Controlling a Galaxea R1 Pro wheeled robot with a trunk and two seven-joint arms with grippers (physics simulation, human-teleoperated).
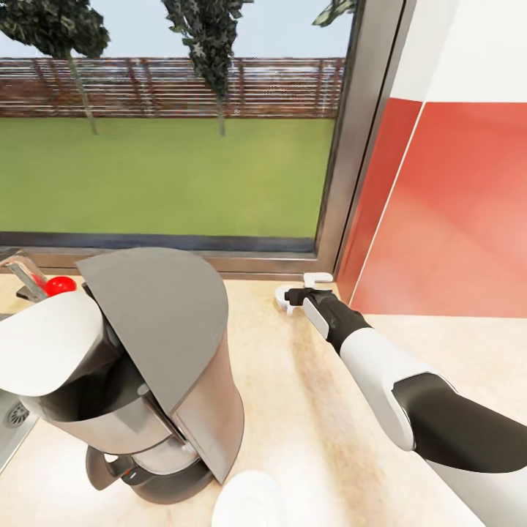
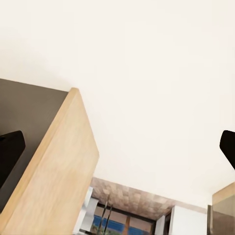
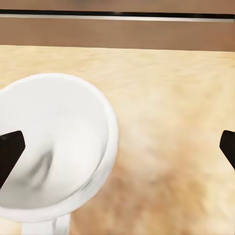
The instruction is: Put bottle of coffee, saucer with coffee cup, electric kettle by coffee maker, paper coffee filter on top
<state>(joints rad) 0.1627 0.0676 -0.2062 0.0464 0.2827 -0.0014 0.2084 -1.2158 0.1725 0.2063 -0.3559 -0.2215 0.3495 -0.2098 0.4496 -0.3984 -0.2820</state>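
Coffee maker [image 1: 157, 380]: near left on the kitchen countertop [image 1: 307, 410], lid raised.
Saucer [image 1: 249, 501]: white rim just right of the maker's base, at the near edge.
Coffee cup [image 3: 54, 147]: standing on the counter, far side, near the window.
Right gripper [image 1: 304, 289]: jaws spread, empty, beside the cup.
Left gripper [image 2: 117, 147]: fingertips wide apart, holding nothing.

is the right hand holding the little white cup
No: in the right wrist view the tiny white coffee cup sits on the light beige speckled countertop, and the right hand's dark fingers stand wide apart, clear of its rim.

One coffee maker [image 1: 150, 380], one coffee cup [image 3: 54, 147], one saucer [image 1: 249, 501]
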